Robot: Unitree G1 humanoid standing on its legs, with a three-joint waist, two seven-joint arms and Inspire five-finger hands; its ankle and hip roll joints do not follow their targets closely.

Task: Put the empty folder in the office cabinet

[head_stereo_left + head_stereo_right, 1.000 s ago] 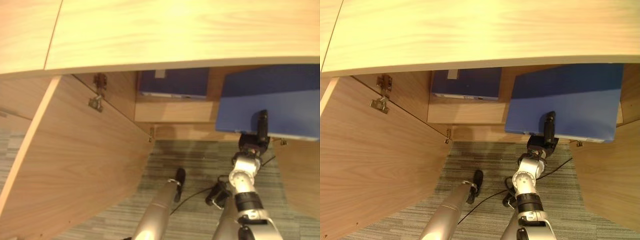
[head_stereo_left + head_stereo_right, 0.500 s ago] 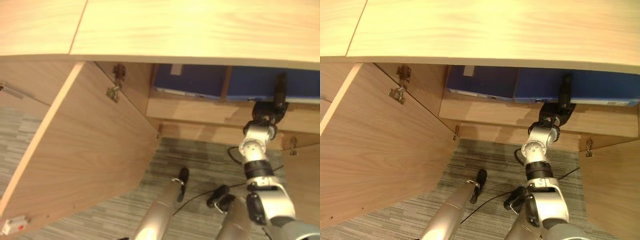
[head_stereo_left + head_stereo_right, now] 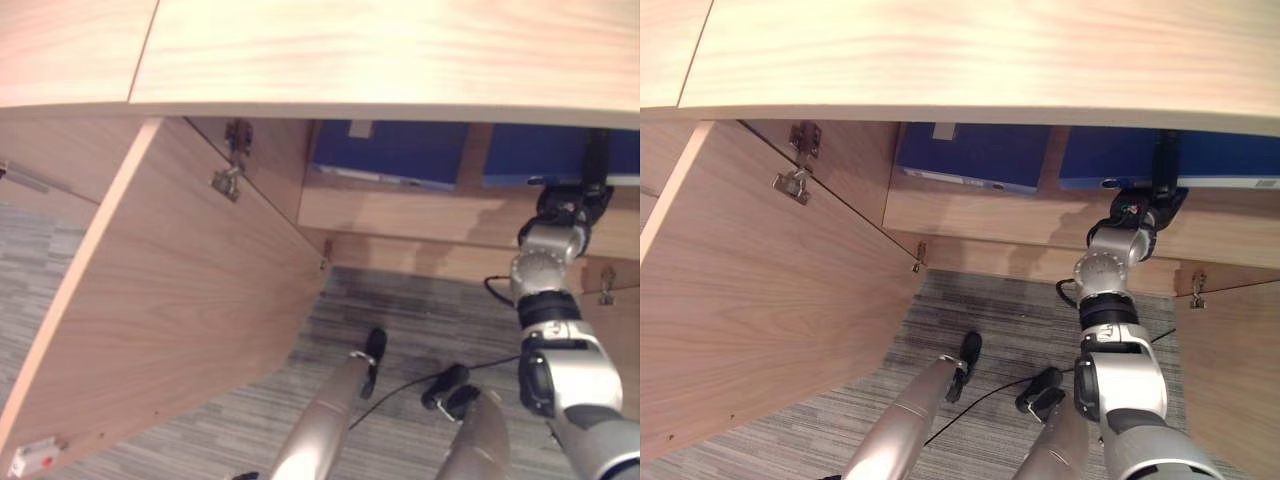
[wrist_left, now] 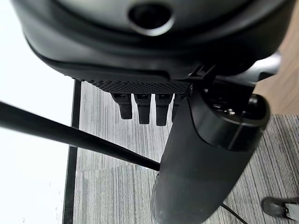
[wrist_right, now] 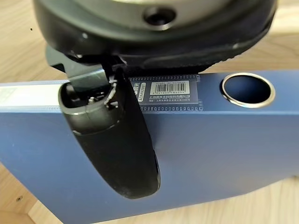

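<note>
From the left eye view, the blue folder [image 3: 560, 155] lies on the office cabinet [image 3: 400, 215] shelf, under the wooden top, just beside a second blue folder [image 3: 390, 155] on its left. The right hand [image 3: 580, 195] reaches up to the carried folder's near edge. The cabinet door [image 3: 170, 300] stands swung wide on the left.

The right eye view shows the same: right arm stretched to the shelf, thumb lying over the folder's edge.

In the left wrist view, the left hand [image 4: 154, 105] hangs over striped carpet [image 4: 117, 186] with its fingers open and nothing in them.

In the right wrist view, the thumb [image 5: 117, 144] presses on the folder's blue cover, close to its metal ring hole [image 5: 247, 89]; the fingers behind are hidden, but the hand appears clamped on it.

To finish well, slide the folder fully onto the shelf, parallel to its neighbour, then release the thumb and draw straight back.
</note>
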